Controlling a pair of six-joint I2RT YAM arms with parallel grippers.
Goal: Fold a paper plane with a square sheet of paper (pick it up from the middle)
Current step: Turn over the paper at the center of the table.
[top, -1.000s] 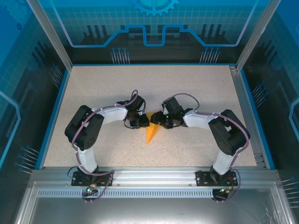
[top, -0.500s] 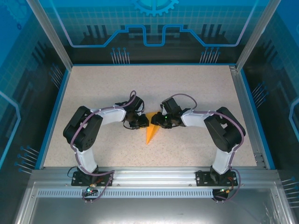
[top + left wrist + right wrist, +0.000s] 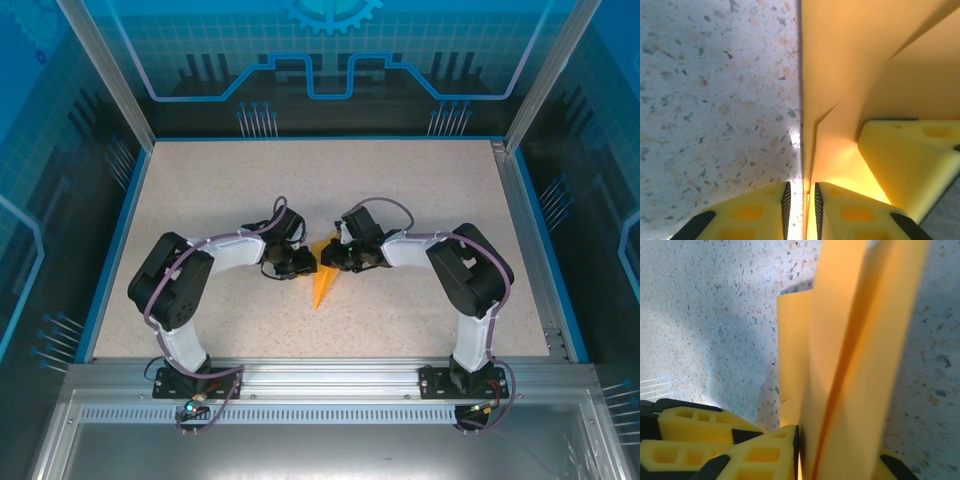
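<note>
Paper plane (image 3: 323,286) near the middle of the table (image 3: 420,190), pointed tip toward the arm bases, flanked at its wide far end by the left gripper (image 3: 308,264), slightly open around its edge on one side, and the right gripper (image 3: 328,258), closed on it from the other.

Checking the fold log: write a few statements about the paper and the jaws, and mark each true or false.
1. The left jaws and right jaws meet at the paper. True.
2. The paper is a flat, unfolded square. False: it is folded into a narrow pointed shape.
3. Its point aims at the far wall. False: it aims toward the arm bases.
4. The right jaws are closed on the paper. True.
5. The paper lies at the left edge of the table. False: it lies near the middle.
</note>
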